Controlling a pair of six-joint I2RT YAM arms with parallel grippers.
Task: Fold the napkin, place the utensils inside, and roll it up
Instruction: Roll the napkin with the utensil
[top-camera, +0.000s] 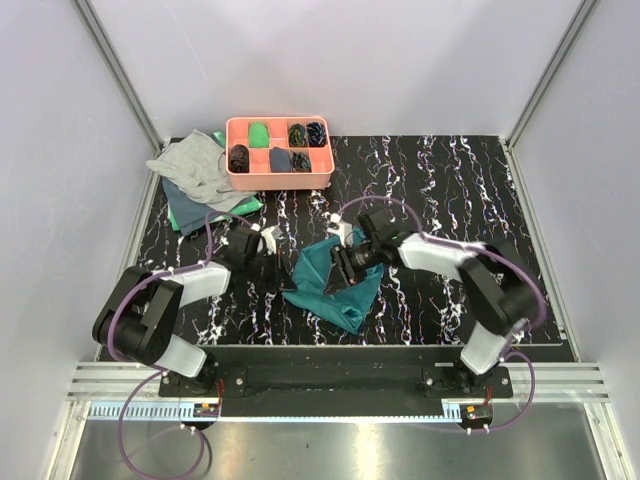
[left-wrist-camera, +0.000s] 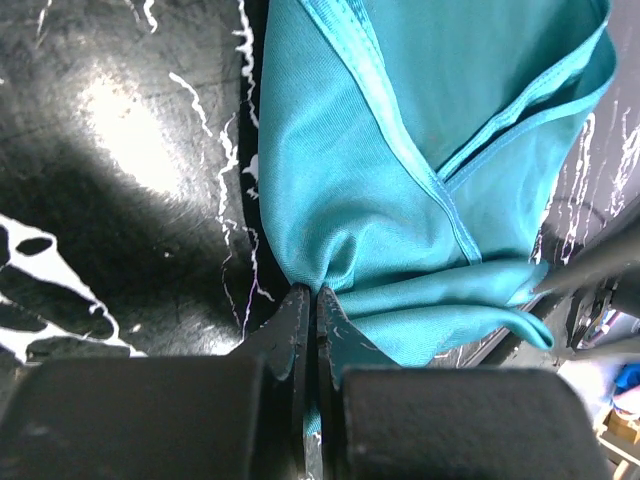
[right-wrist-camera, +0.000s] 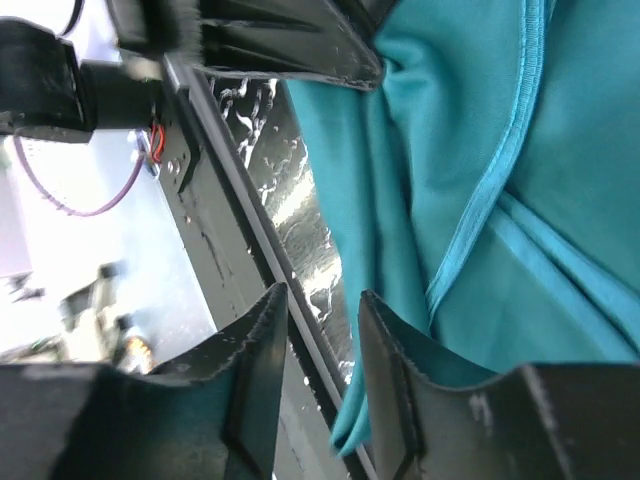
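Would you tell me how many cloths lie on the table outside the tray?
4: teal napkin at centre; grey cloth, blue-grey cloth, green cloth piled far left. Others may hide underneath.

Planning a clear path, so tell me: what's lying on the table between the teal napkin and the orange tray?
Nothing: the top view shows only bare black marbled table between the napkin and the tray.

A napkin (top-camera: 345, 300) lies bunched mid-table. The left gripper (top-camera: 285, 274) meets its left edge, and the right gripper (top-camera: 340, 272) sits over it. A pink tray (top-camera: 278, 181) stands behind.
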